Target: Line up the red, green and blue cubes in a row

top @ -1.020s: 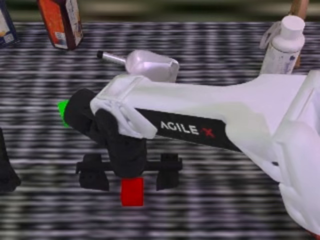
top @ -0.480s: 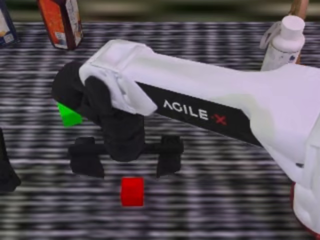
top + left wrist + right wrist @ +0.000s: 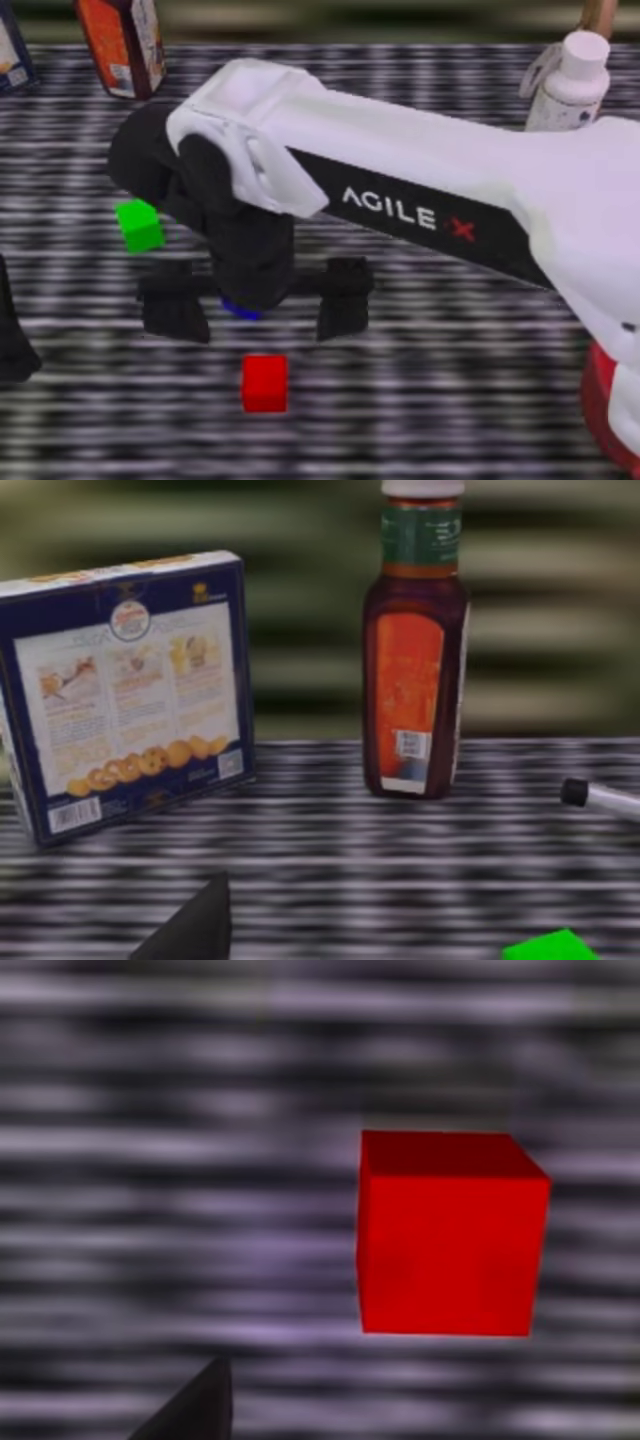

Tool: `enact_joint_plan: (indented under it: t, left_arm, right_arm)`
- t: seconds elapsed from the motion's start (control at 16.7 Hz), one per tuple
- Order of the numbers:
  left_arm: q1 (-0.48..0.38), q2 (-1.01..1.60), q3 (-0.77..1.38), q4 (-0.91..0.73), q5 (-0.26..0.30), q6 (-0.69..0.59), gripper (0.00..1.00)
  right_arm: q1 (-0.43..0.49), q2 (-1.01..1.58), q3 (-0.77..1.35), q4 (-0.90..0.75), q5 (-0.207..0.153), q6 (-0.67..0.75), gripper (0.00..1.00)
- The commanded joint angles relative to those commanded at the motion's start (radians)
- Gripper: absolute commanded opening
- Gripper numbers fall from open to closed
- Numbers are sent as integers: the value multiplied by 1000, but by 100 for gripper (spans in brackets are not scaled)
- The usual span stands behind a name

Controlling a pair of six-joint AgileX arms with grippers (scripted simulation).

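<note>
Top view only: right gripper over table left of centre, jaws spread wide, holding nothing, dark fingers either side of a gap. Sliver of blue cube peeking from under the wrist, between the fingers; rest hidden. Red cube at 6 o'clock from the gripper, apart from it. Green cube at 10 o'clock from the gripper, near the black wrist housing. Left gripper parked at left edge, jaw state not visible.

Right wrist view: only red cube on striped surface, plus dark finger tip; blue and green not seen. Left wrist view: corner of green cube, blue biscuit box, brown sauce bottle, dark-tipped handle end of white scoop.

Cubes equal-sided, no long axis; red square to table edges, green turned slightly. Plain matte solid faces, sharp edges. Table grey-and-black horizontal stripes. White bottle at 2 o'clock, dark red bowl edge at 4 o'clock.
</note>
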Motion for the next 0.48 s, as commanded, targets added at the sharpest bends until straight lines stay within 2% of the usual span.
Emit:
enact_joint_plan:
  t: [0.24,0.48]
  left_arm:
    - [-17,163,162,-104,2,88,100]
    - [-41,480,448,-281,1,235,100]
  right_arm:
    - [-75,-184,-151,94,48,-94,100]
    - [-211,-537,-428,259,103,-244,100]
